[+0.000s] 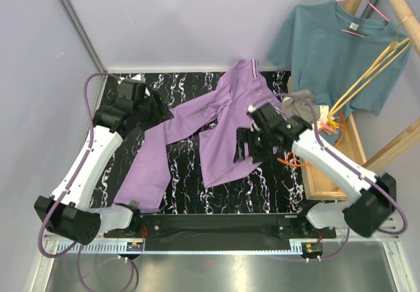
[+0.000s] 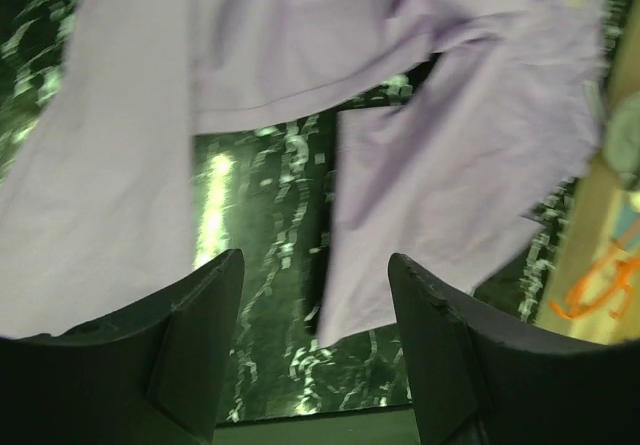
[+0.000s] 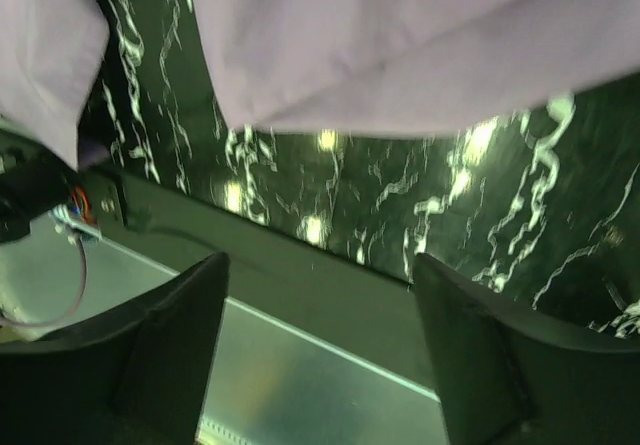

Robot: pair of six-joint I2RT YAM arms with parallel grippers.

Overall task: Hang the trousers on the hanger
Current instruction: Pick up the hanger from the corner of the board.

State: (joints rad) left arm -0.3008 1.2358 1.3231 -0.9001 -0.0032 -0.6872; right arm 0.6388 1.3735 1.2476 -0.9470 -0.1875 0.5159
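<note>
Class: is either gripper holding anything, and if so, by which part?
Nothing is held. The left gripper and the right gripper are both open and empty; the trousers lie loose on the table.

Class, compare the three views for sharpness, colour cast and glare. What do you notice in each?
Top external: sharp and evenly lit, the trousers true lilac on the table. Left wrist: smeared and green-tinted, with a glare streak on the table; the left gripper's fingers are dark silhouettes. Right wrist: blurred likewise, bright specks reflecting off the marbled top, the right gripper's fingers underexposed.
</note>
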